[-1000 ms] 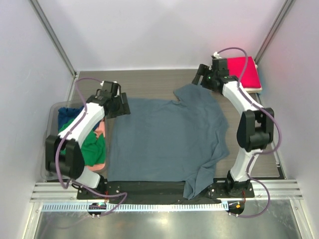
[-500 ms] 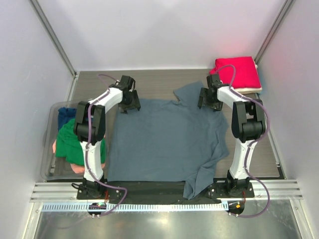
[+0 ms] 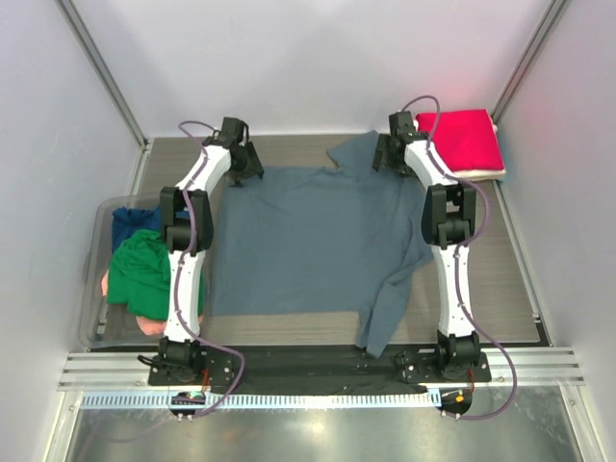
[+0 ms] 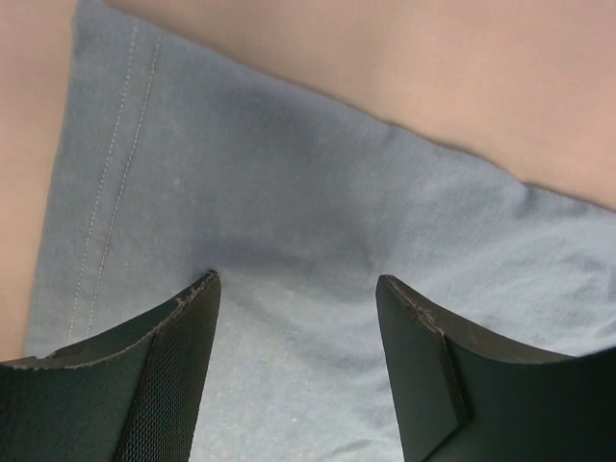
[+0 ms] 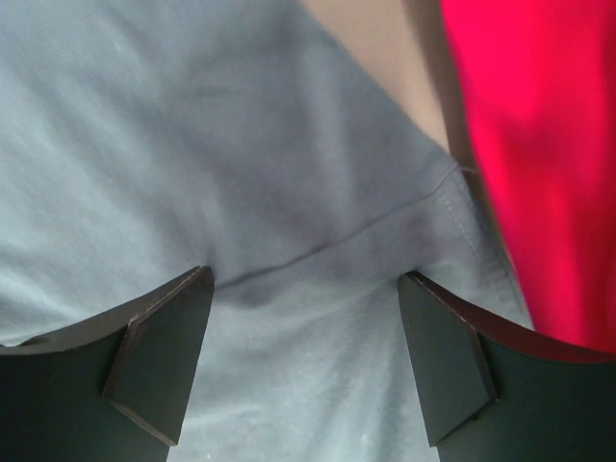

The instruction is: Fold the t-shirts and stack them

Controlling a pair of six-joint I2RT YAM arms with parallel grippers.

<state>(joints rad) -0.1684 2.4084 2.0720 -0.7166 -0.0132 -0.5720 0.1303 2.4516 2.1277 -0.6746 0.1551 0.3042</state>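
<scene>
The large slate grey-blue t-shirt [image 3: 313, 241] lies spread flat on the table, with one corner trailing toward the front edge. My left gripper [image 3: 243, 169] is open, its tips resting on the shirt's far left corner [image 4: 289, 192] by the stitched hem. My right gripper [image 3: 389, 157] is open, its tips on the shirt's far right part [image 5: 241, 173] next to a seam. A folded red t-shirt [image 3: 462, 140] lies at the back right on a cream one [image 3: 489, 174]; the red one also shows in the right wrist view [image 5: 549, 144].
A clear plastic bin [image 3: 96, 332] stands at the left, holding green [image 3: 144, 274], navy [image 3: 125, 226] and salmon-pink [image 3: 154, 325] shirts. Bare wood table [image 4: 385, 58] shows beyond the shirt's far edge. Walls close in the back and both sides.
Both arms have reached farther toward the back wall, and the grey-blue shirt has slid back with them; its near hem now lies on the table instead of over the front rail.
</scene>
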